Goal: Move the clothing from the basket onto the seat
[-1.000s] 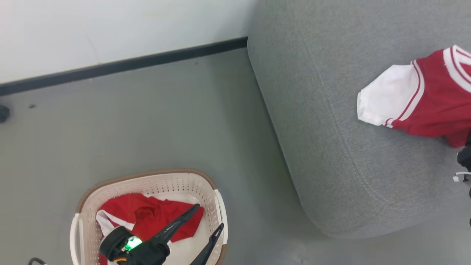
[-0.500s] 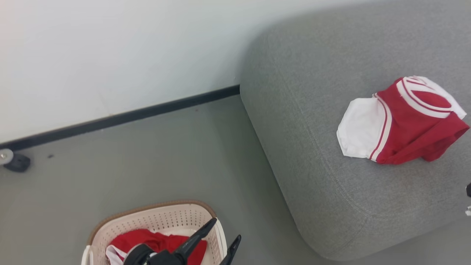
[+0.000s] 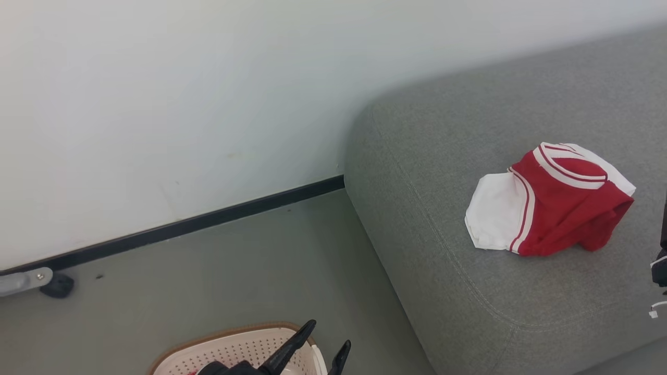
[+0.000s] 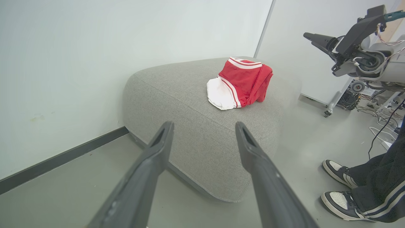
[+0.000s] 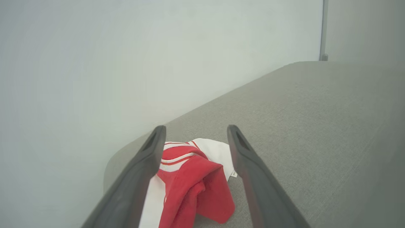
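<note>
One red-and-white garment lies crumpled on the grey seat, near its rounded corner. The same garment also appears in the left wrist view, and again as the garment in the right wrist view. The cream basket with its brown rim is cut off by the bottom edge, its inside hidden. My left gripper is open and empty at the basket's far right rim, pointing toward the seat. My right gripper hangs open and empty above the seat, the garment beyond its fingers.
A white wall with black skirting runs behind the grey floor. A grey bracket and black foot sit at the far left. A person's shoes and loose cables are on the floor right of the seat.
The head camera has tilted up, so the basket has sunk to the bottom edge and the whole garment on the seat has come into view. The left fingertips now reach past the basket's rim.
</note>
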Controlling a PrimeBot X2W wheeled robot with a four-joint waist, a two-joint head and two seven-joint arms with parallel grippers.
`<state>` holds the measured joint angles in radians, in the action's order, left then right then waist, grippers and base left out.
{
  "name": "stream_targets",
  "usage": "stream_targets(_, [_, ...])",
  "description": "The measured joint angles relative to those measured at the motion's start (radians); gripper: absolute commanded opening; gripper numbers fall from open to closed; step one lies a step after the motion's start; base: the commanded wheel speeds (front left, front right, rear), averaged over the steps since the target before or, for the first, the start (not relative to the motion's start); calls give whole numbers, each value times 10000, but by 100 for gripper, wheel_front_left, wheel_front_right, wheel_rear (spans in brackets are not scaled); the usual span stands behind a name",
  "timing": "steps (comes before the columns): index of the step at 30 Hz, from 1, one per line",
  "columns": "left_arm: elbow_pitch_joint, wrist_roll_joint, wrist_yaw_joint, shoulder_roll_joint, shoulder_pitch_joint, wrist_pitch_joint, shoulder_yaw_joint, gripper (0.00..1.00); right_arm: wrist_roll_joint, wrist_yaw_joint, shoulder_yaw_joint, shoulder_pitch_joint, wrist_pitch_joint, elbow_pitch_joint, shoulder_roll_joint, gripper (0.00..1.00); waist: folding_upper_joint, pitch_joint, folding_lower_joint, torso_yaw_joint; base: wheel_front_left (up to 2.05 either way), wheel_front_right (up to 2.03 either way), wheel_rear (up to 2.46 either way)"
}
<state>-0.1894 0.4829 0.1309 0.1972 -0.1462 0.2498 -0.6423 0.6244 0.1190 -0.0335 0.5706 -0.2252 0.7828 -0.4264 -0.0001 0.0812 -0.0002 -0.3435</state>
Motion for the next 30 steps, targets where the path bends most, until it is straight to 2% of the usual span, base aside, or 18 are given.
stream_targets(6, [-209,0,0,-309,130,0,61,100,522,48,23,-1214,-150,-2144,-19,100,0,-515,1,230,0,0,0])
stream_targets(12, [-278,0,0,-483,238,0,186,100,1565,46,-667,-2662,-151,-4803,-40,100,0,-850,1,658,0,0,0])
stream_targets(16, [-324,0,0,-512,362,0,267,100,2176,46,-842,-3604,-155,-5981,-27,100,0,-1018,1,982,0,0,0])
stream_targets(20, [-328,-2,0,-569,420,0,453,100,2470,46,-1020,-4207,-186,-6539,35,100,0,-1132,1,1326,0,0,0])
stream_targets(30, [-577,-155,-92,-623,523,0,1158,100,2569,46,-1174,-5241,-230,-7214,719,100,2,-1271,2,2271,0,0,0])
